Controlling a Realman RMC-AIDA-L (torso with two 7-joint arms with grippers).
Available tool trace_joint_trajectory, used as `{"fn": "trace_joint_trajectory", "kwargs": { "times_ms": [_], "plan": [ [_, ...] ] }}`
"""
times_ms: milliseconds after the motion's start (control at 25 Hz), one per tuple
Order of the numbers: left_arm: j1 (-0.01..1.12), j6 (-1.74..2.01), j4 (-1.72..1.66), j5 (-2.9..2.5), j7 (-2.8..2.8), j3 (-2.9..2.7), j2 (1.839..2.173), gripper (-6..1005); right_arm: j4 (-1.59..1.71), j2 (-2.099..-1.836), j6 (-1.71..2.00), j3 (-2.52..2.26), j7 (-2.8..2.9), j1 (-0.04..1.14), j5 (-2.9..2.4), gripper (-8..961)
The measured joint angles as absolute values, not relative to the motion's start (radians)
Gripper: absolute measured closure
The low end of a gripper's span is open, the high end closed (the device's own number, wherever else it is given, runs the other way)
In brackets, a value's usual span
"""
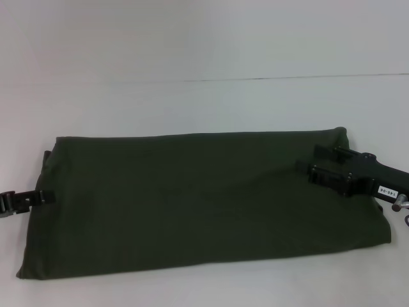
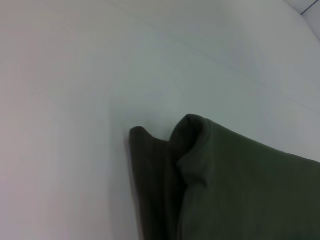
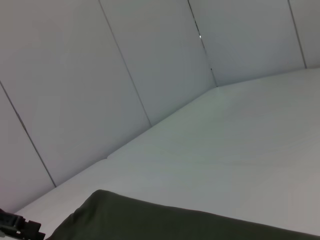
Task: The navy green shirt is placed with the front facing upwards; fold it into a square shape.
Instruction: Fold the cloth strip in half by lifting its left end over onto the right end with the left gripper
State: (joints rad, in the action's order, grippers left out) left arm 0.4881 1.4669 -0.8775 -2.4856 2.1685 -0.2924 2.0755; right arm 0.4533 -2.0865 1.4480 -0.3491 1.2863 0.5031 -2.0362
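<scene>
The navy green shirt (image 1: 192, 198) lies on the white table as a long, wide, plain olive band, with sleeves, print and neck hidden. My left gripper (image 1: 46, 197) is low at the middle of the shirt's left edge, touching the cloth. My right gripper (image 1: 312, 160) hovers over the shirt's far right corner with its two fingers apart and nothing between them. In the left wrist view the shirt (image 2: 235, 185) shows a bunched, layered edge. In the right wrist view only one corner of the shirt (image 3: 165, 220) shows.
The white table (image 1: 204, 102) extends beyond the shirt to a pale back wall (image 1: 204, 32). A narrow strip of table runs along the shirt's near edge. A black part (image 3: 17, 227) sits beside the shirt corner in the right wrist view.
</scene>
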Motion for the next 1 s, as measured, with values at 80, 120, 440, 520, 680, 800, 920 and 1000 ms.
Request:
{"fn": "trace_joint_trajectory", "kwargs": {
  "times_ms": [80, 120, 440, 520, 680, 800, 920, 1000],
  "plan": [
    [0.488, 1.457, -0.878, -2.486, 2.169, -0.294, 2.076, 167, 0.452, -2.086, 1.447, -0.349, 1.286, 0.503, -2.036, 176],
    [0.488, 1.449, -0.878, -2.486, 2.169, -0.294, 2.076, 167, 0.451, -2.086, 1.447, -0.349, 1.286, 0.503, -2.036, 175],
    [0.485, 1.413, -0.877, -2.514, 2.170, -0.303, 2.075, 165, 0.440, -2.086, 1.431, -0.350, 1.291, 0.510, -2.037, 175],
    [0.485, 1.413, -0.877, -2.516, 2.170, -0.308, 2.076, 164, 0.439, -2.086, 1.424, -0.350, 1.291, 0.510, -2.037, 175],
    [0.485, 1.412, -0.877, -2.519, 2.170, -0.315, 2.077, 163, 0.439, -2.086, 1.422, -0.350, 1.291, 0.512, -2.037, 175],
    [0.486, 1.406, -0.875, -2.533, 2.179, -0.318, 2.078, 162, 0.439, -2.086, 1.420, -0.350, 1.292, 0.512, -2.037, 176],
    [0.487, 1.403, -0.873, -2.538, 2.182, -0.319, 2.078, 162, 0.439, -2.086, 1.419, -0.350, 1.292, 0.512, -2.037, 176],
    [0.487, 1.403, -0.872, -2.539, 2.182, -0.319, 2.079, 162, 0.439, -2.086, 1.418, -0.350, 1.292, 0.512, -2.037, 176]
  ]
}}
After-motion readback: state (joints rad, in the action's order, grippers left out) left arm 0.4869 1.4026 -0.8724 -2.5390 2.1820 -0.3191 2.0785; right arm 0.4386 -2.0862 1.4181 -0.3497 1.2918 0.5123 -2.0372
